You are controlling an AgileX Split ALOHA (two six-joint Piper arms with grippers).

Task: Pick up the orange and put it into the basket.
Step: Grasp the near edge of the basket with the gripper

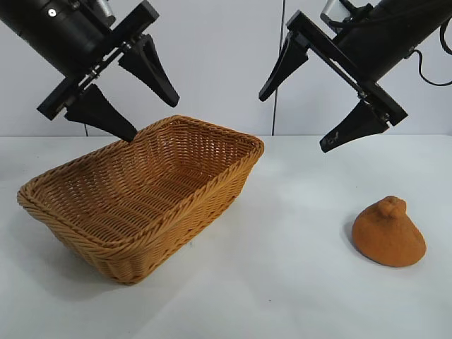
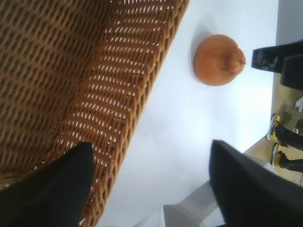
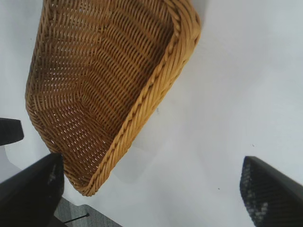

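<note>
Overhead, both grippers' jaws hang spread; orange (image 1: pixel 389 232) sits on table beside basket (image 1: pixel 141 205).

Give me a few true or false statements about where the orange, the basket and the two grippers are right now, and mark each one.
1. The orange lies inside the basket. False: it sits on the table, apart from the basket.
2. The basket holds nothing. True.
3. The right gripper is shut on the orange. False: it hangs open above the table, holding nothing.
4. The left gripper is open over the basket's far end. True.
5. The orange's knobby bump points up. True.
</note>
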